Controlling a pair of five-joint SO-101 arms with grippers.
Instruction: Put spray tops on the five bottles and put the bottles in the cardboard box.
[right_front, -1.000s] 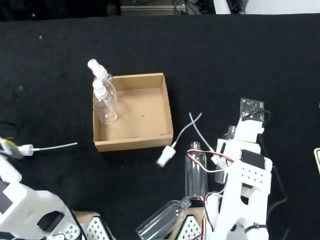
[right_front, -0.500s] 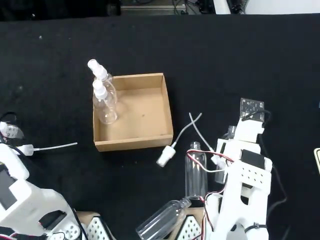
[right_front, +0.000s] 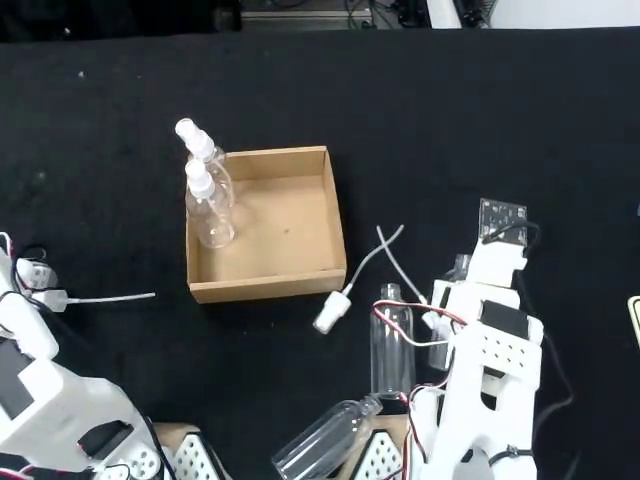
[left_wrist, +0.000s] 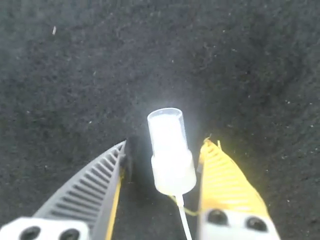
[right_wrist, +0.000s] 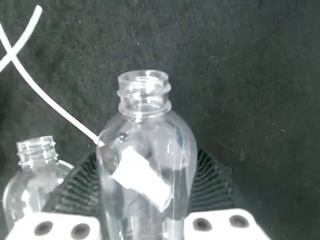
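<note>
Left gripper (left_wrist: 165, 146): low at the table's left edge, ribbed jaws apart, 1 grey, 1 yellow, gripping nothing.
Spray top (left_wrist: 170, 155): white plastic, lying on the black cloth (left_wrist: 240, 60) between those jaws.
Cardboard box (right_front: 265, 285): 2 capped bottles (right_front: 208, 195) upright in its far-left corner.
Right gripper (right_wrist: 145, 172): ribbed jaws closed against a clear, open-necked bottle (right_wrist: 145, 140).

The table (right_front: 480, 120) is covered with a black cloth and carries an open-topped cardboard box (right_front: 265, 286) left of centre. A spray top (right_front: 52, 299) lies well to the left of the box with its thin tube (right_front: 115, 295) pointing toward the box's front wall. A second spray top (right_front: 332, 312) lies just beside the box's front right corner, with an uncapped clear bottle (right_front: 391, 340) near it on the right and another uncapped clear bottle (right_front: 325, 440) tilted at the near edge.
</note>
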